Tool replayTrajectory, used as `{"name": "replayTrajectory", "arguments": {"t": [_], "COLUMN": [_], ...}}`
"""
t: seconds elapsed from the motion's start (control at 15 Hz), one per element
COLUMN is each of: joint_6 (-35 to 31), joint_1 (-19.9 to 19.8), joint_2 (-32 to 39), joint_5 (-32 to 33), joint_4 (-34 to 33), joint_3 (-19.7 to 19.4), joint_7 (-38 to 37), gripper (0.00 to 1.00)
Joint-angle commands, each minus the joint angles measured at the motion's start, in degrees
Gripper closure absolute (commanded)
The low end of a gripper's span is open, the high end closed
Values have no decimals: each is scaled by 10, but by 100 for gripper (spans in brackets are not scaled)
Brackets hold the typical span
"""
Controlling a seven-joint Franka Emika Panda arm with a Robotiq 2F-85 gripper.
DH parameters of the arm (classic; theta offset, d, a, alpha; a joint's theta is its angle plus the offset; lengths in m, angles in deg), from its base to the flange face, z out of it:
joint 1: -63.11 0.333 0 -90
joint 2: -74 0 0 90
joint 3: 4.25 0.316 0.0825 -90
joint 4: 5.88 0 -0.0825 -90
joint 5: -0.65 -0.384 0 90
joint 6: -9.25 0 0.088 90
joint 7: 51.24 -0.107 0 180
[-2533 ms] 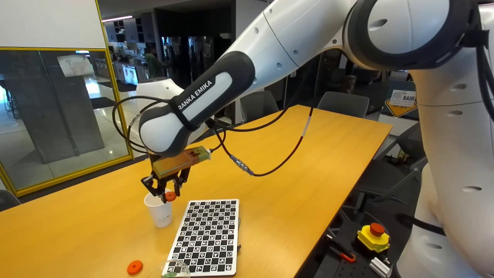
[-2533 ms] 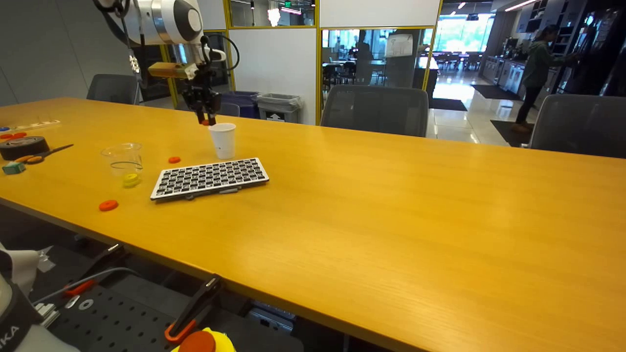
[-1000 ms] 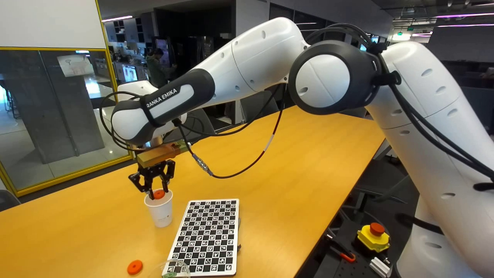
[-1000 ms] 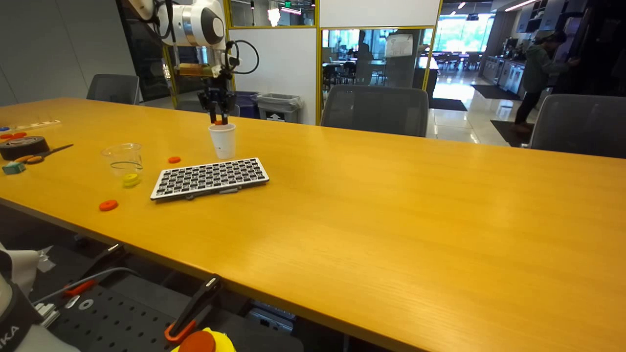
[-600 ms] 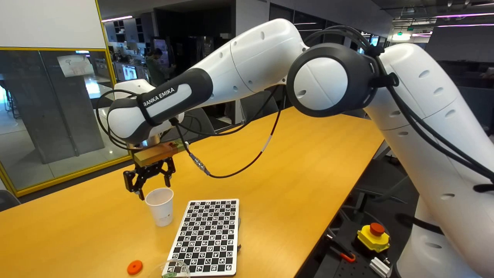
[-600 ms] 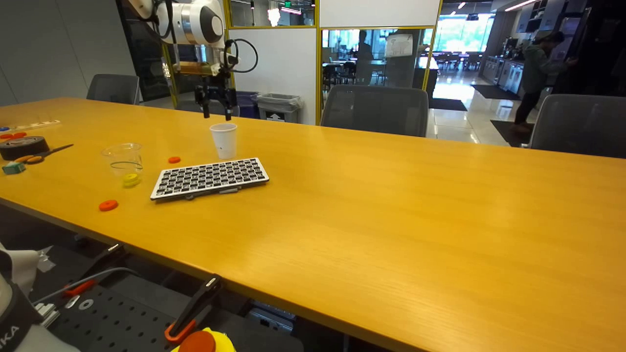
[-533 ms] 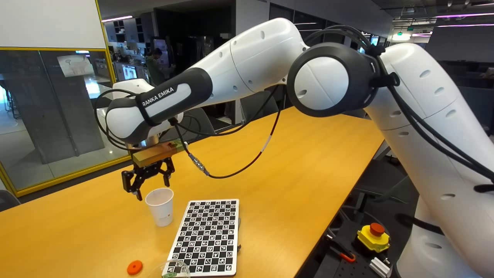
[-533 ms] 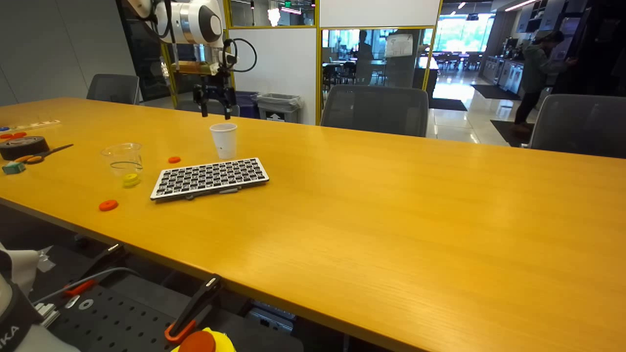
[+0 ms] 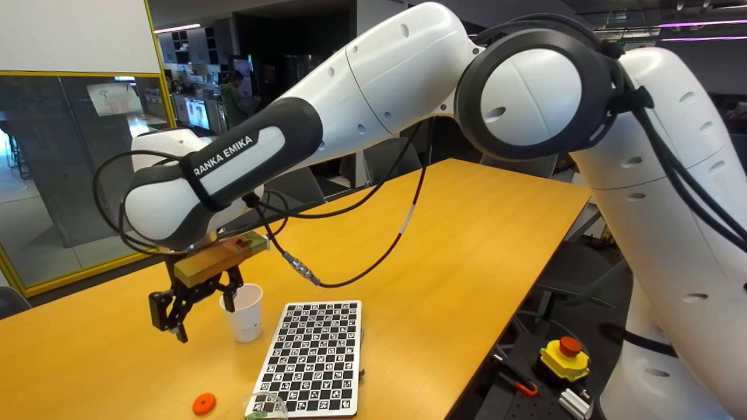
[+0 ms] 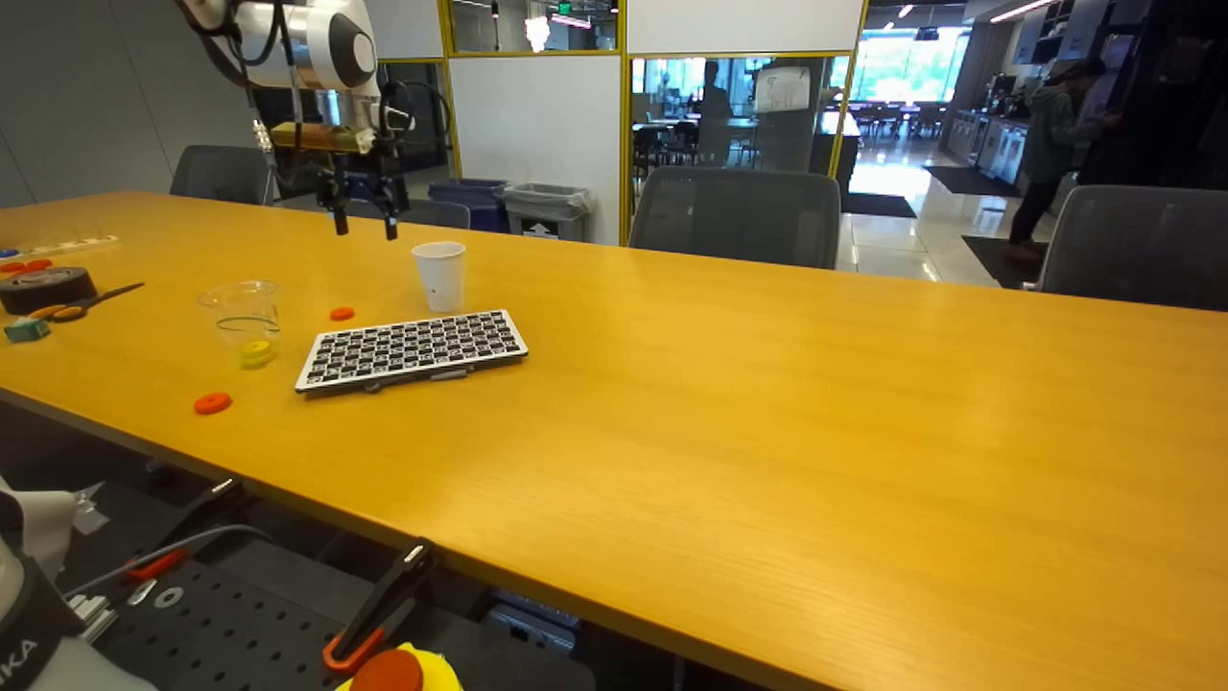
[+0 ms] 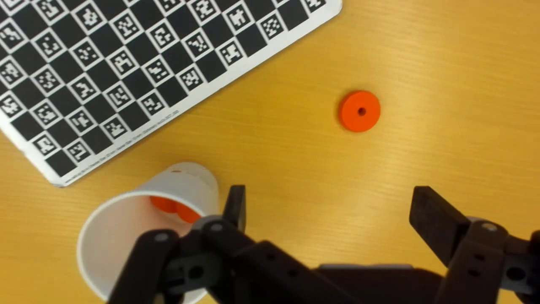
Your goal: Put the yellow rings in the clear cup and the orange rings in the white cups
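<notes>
My gripper (image 9: 206, 322) (image 11: 329, 198) stands open beside the white cup (image 9: 247, 324) (image 10: 442, 278), nothing between its fingers. In the wrist view the white cup (image 11: 192, 179) lies at lower left, partly behind a finger; two orange rings (image 11: 163, 204) show inside it. A loose orange ring (image 11: 360, 111) (image 9: 204, 403) (image 10: 342, 314) rests on the table ahead of the jaws. Nearer the front edge is another orange ring (image 10: 212, 403). Stacked yellow rings (image 10: 256, 353) appear at the base of the clear cup (image 10: 240, 299); I cannot tell whether they are inside or in front.
A checkered board (image 9: 315, 356) (image 10: 413, 350) lies beside the white cup. At the far left of an exterior view are a black tape roll (image 10: 46, 290), scissors (image 10: 69, 313), a green block (image 10: 27, 330) and more orange pieces (image 10: 38, 265) by a pegged strip (image 10: 82, 246).
One second ago my gripper held an orange ring at the white cup's mouth. It has opened and let the ring go into the cup, then moved off to the cup's side.
</notes>
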Motion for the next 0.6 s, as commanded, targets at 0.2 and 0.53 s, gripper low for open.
{"name": "replayTrajectory", "arguments": {"t": [0.2, 0.53], "joint_6": [-124, -170], "joint_1": [34, 49], "joint_2": [-70, -57], "joint_5": [5, 8], "joint_4": [168, 195], "joint_3": [17, 12], "joint_7": [-13, -26], "gripper": [0, 0]}}
